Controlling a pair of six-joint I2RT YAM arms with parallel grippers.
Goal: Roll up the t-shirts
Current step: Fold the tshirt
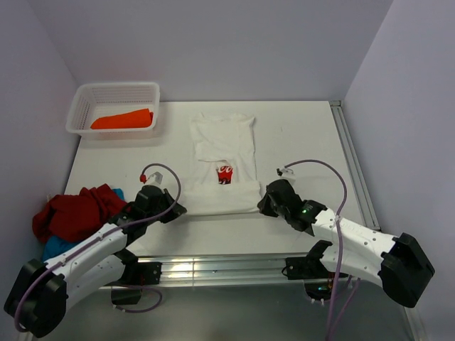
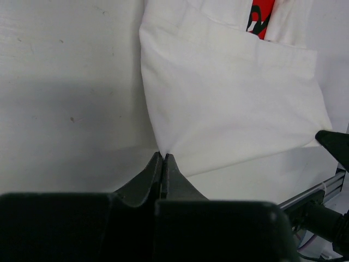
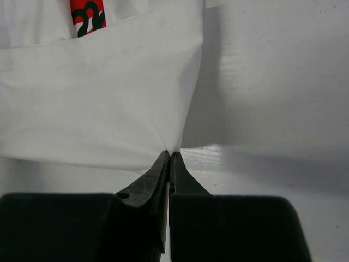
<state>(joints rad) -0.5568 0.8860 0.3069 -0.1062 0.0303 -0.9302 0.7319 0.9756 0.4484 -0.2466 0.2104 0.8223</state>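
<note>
The white basket [image 1: 79,108], well beyond the left claw [image 1: 175,211], holds one orange t-shirt [image 1: 122,119]. The white t-shirt [image 1: 222,145] lies between the claws: the left claw and the right claw [image 1: 262,204] are each pinched together on a near corner of it. Its folded hem covers most of the red print [image 1: 225,174], and beside the left claw the dark red t-shirt [image 1: 75,213] hides most of the blue t-shirt [image 1: 55,249].

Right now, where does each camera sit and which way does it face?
Top external: above and behind the arms, looking down on the white Coca-Cola t-shirt and basket; both arms show.
Left wrist: on the left arm, looking along its left end effector pinching the shirt's corner.
Right wrist: likewise, right end effector at the other corner.
Both wrist views share the red print.
</note>
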